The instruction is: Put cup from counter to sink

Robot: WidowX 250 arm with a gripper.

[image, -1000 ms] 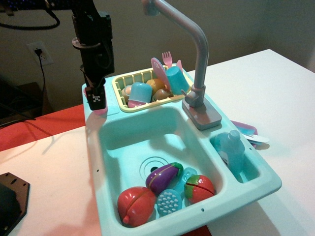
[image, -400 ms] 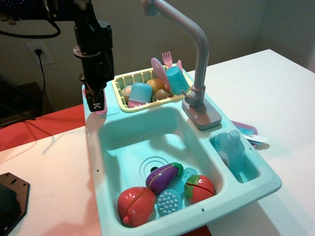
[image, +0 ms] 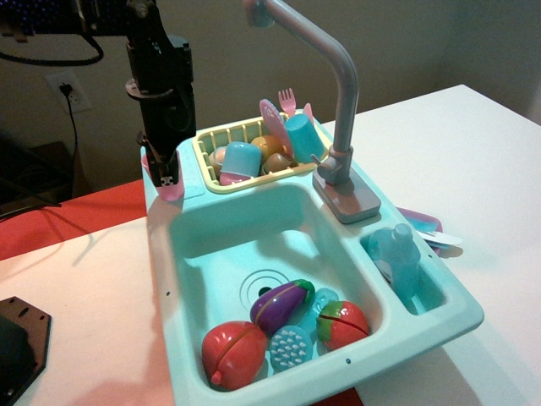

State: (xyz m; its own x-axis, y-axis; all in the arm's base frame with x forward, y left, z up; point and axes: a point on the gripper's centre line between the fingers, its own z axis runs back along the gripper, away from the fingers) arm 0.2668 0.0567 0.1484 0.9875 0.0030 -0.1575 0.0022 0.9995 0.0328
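The pink cup (image: 175, 189) stands on the teal counter (image: 191, 185) at the back left corner of the sink unit, left of the dish rack. My gripper (image: 166, 173) comes straight down onto it. Its black fingers (image: 166, 178) clamp the cup's wall, with pink showing on both sides. The cup still rests on the counter. The sink (image: 221, 238) lies in front of it, with toy food at its near end.
A yellow dish rack (image: 205, 173) with light-blue cups, a pink fork and toy food stands behind the sink. The grey faucet (image: 338, 101) arches over the unit. A blue bottle (image: 397, 254) fills the side compartment. A toy eggplant (image: 281, 303), tomato (image: 233, 353) and strawberry (image: 343, 322) lie in the basin.
My gripper has dropped slightly lower onto the cup and the arm has hardly moved sideways. The cup has stayed on the counter.
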